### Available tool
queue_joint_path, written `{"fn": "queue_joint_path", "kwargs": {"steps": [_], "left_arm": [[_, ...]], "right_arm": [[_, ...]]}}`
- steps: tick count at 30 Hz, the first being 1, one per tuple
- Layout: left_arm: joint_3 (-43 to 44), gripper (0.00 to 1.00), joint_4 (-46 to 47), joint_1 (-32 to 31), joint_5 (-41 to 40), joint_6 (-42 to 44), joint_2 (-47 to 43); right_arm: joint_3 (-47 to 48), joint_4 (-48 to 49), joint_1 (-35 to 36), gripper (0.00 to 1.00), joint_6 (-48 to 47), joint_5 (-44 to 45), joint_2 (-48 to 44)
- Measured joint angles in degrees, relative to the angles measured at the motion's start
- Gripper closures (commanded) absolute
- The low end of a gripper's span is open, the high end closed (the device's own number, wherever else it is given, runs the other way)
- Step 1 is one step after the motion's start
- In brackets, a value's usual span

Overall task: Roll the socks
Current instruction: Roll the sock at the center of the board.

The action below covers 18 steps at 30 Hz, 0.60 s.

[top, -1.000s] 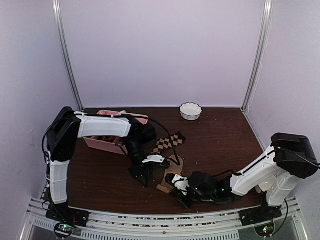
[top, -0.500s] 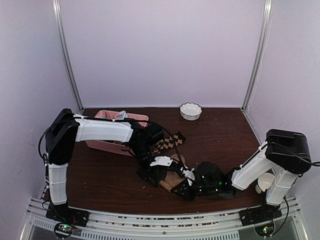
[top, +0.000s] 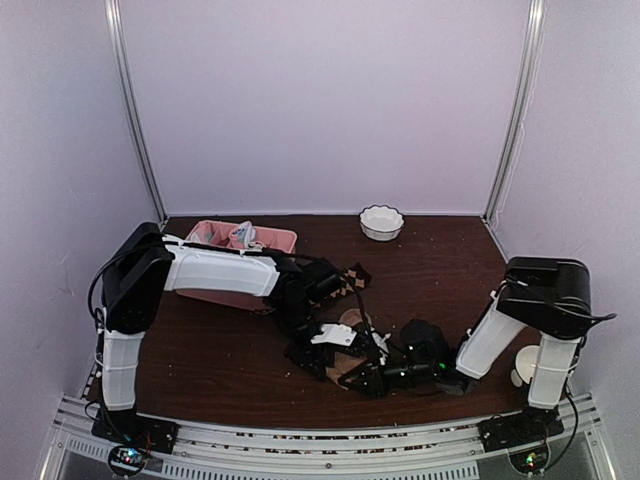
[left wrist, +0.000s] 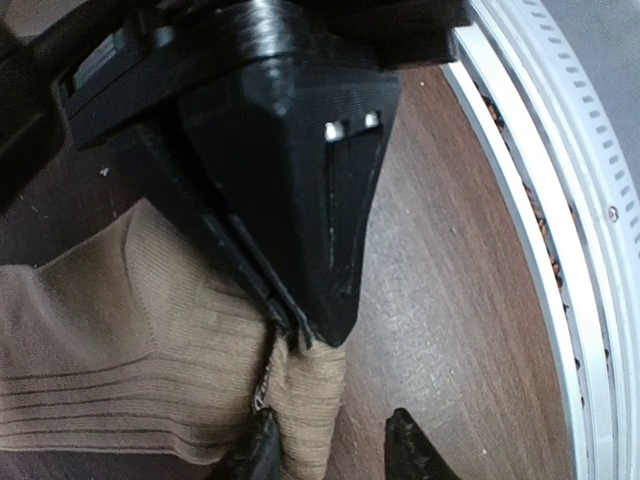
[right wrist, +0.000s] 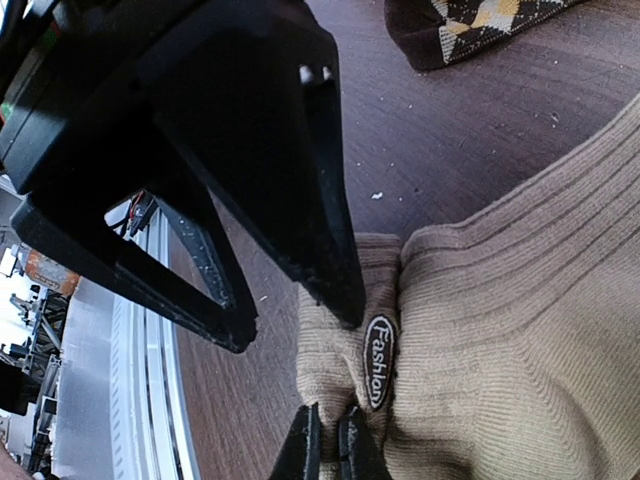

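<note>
The tan sock lies flat at the table's front middle; it also shows in the left wrist view and the right wrist view. The brown argyle sock lies just behind it, its end visible in the right wrist view. My right gripper is shut on the tan sock's near corner, beside a "Fashion" label. My left gripper is open and straddles the same corner, one fingertip on the fabric. The two grippers almost touch there.
A pink divided tray with small bundles stands at the back left, under the left arm. A white bowl sits at the back. A white object lies by the right arm's base. The metal rail runs along the front edge.
My left gripper has moved right, onto the tan sock's corner beside the right gripper. The right arm has folded in closer, its gripper staying on the sock.
</note>
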Motion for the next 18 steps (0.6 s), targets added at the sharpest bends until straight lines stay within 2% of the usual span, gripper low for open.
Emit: {"fn": "queue_joint_path", "kwargs": {"steps": [5,10,14,18], "left_arm": [[1.4,0.86,-0.1,0.0,-0.6,-0.3,1.6],[2.9,0.87,-0.5,0.1,-0.4,-0.2,3.7],[2.9,0.99,-0.7,0.1,-0.4,-0.3,3.7],[5.1,1.0,-3.3,0.4,0.4,-1.5,4.9]], "right_arm": [[0.6,-1.0,-0.7,1.0,0.9,-1.8,0.0],[0.5,-0.5,-1.1,1.0,1.9,-2.7,0.2],[0.5,-0.1,-1.4,0.87,2.1,-3.4,0.4],[-0.1,-0.4,-1.4,0.77,0.9,-3.0,-0.3]]}}
